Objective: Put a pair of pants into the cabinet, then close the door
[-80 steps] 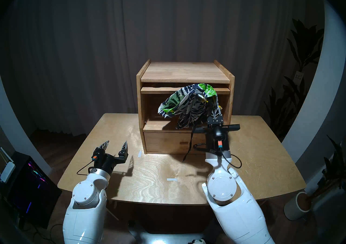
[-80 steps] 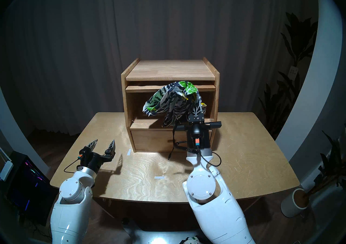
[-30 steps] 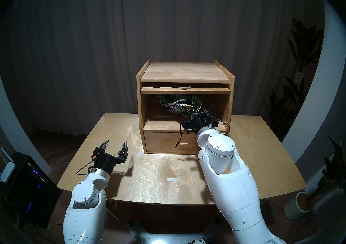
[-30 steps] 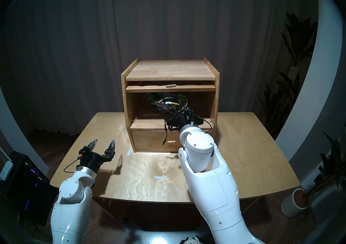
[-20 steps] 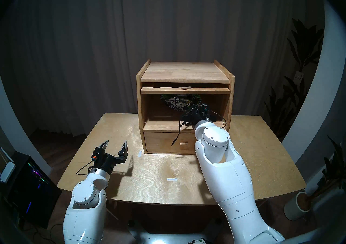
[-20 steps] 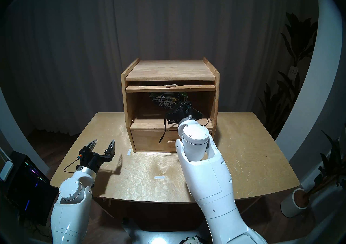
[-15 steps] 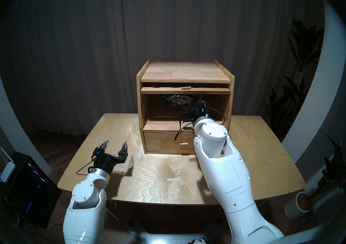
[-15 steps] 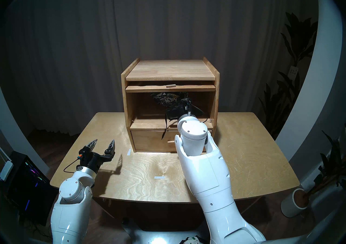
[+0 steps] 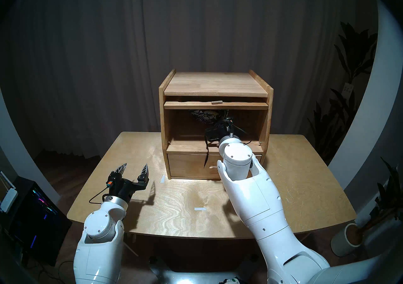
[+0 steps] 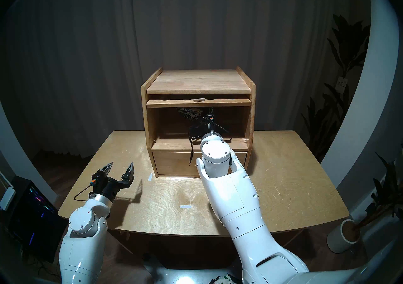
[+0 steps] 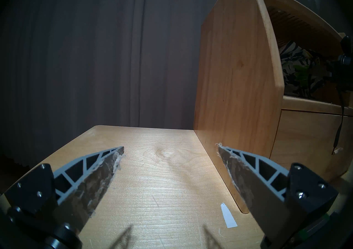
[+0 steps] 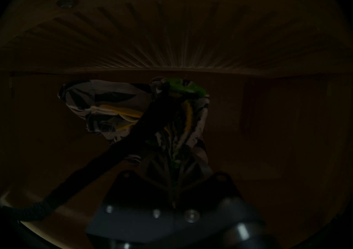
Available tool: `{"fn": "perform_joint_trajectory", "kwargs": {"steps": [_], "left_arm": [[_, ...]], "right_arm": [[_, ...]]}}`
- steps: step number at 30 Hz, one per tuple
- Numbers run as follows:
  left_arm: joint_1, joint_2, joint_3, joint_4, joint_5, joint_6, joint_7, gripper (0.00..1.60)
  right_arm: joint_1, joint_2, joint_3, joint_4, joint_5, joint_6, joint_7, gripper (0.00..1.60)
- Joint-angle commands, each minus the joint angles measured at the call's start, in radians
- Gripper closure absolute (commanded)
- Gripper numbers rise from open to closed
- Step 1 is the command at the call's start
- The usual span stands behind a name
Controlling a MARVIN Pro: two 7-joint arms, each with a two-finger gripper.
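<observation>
Right end effector deep in the cabinet, pants in its grip

Head view: right end effector (image 9: 214, 122) carries the pair of pants (image 9: 205, 116) inside the cabinet (image 9: 214, 85), drawstring (image 9: 206, 155) dangling over the drawer (image 9: 187, 165). Left wrist: left end effector (image 11: 170, 148) spread wide above the worktop (image 11: 162, 185). Right wrist: fingers (image 12: 162, 177) clamped on pants directly ahead.

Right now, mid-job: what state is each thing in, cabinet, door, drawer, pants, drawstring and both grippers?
cabinet: upper compartment open.
door: raised flat under the top, peg handle facing out.
drawer: shut.
pair of pants: bunched, held up inside the compartment, not yet set down.
drawstring: hanging out over the drawer front.
right gripper: shut on the pants, inside the cabinet.
left gripper: open, empty, above the table.
</observation>
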Motion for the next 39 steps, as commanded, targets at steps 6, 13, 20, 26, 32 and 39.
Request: {"fn": "perform_joint_trajectory", "kwargs": {"steps": [6, 13, 20, 26, 32, 39], "left_arm": [[-0.012, -0.001, -0.002, -0.024, 0.001, -0.007, 0.0, 0.0], [-0.013, -0.002, -0.003, -0.022, 0.002, -0.007, -0.002, 0.0], [-0.014, -0.002, -0.004, -0.02, 0.002, -0.006, -0.004, 0.0], [-0.015, -0.004, -0.005, -0.021, 0.003, -0.007, -0.005, 0.0], [-0.014, -0.005, -0.006, -0.023, 0.004, -0.007, -0.005, 0.0], [-0.014, -0.007, -0.007, -0.025, 0.006, -0.006, -0.005, 0.0]], "right_arm": [[-0.003, 0.094, -0.006, -0.126, -0.028, 0.098, 0.063, 0.0], [-0.072, 0.135, 0.016, -0.215, -0.021, 0.194, 0.084, 0.0], [-0.129, 0.151, -0.003, -0.292, -0.027, 0.203, 0.104, 0.0], [-0.171, 0.148, 0.002, -0.368, -0.004, 0.222, 0.107, 0.0], [-0.204, 0.124, -0.008, -0.453, 0.037, 0.306, 0.119, 1.6], [-0.171, 0.118, -0.037, -0.406, 0.024, 0.309, 0.109, 1.6]]}}
